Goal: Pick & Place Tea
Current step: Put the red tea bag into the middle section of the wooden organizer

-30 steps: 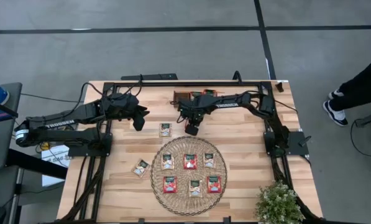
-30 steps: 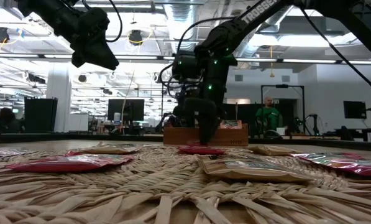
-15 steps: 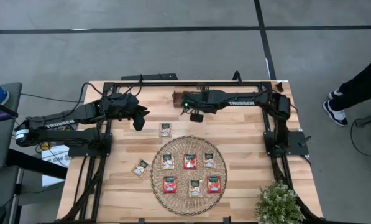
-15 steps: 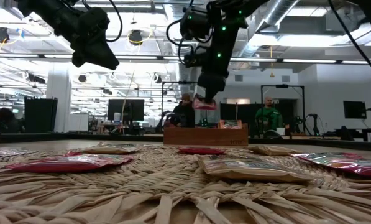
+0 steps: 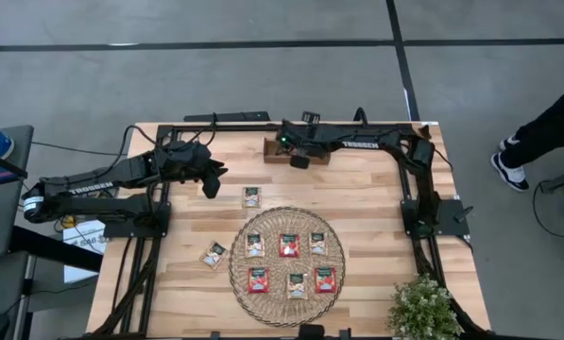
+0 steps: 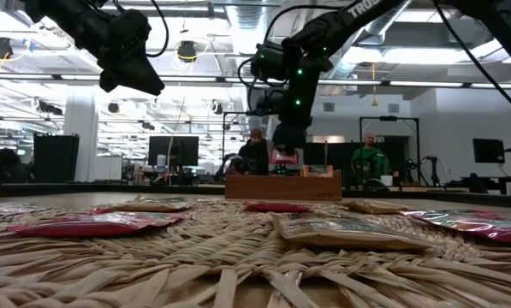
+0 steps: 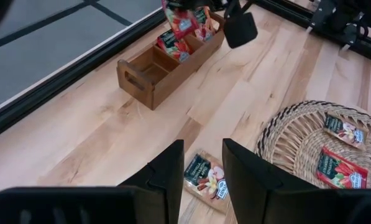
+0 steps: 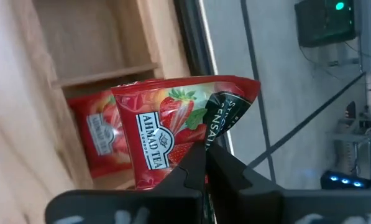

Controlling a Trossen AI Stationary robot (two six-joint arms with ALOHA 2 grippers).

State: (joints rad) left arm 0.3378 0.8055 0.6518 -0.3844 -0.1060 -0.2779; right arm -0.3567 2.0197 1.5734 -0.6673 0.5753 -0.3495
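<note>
My right gripper (image 5: 300, 160) hangs over the brown wooden tray (image 5: 280, 148) at the table's far edge, shut on a red tea sachet (image 8: 166, 124). Below it, one tray compartment holds another red sachet (image 8: 98, 140). Several red and cream sachets (image 5: 288, 245) lie flat on the round woven mat (image 5: 240, 283). Two cream sachets lie on the bare table, one by the mat's far edge (image 5: 252, 196) and one to its left (image 5: 213, 254). My left gripper (image 7: 201, 171) hovers part open to the left of the first of these and touches nothing. My right gripper pinches the red sachet between its two fingers at one edge (image 8: 201, 142), beside the dark green band (image 8: 225, 115). The fingers slant down from above. The sachet is lifted clear and hangs over the tray (image 6: 282, 156), its face buckled.
The tray's left compartment (image 7: 145, 71) shows bare wood. A black frame rail (image 5: 282, 127) runs right behind the tray. A potted plant (image 5: 423, 307) stands at the near right corner. In the low view, people sit in the room behind the table.
My right gripper has risen from the table by the mat's far edge with the red sachet, gone toward the far edge and rolled its wrist. It now hangs over the tray with the sachet lifted clear.
</note>
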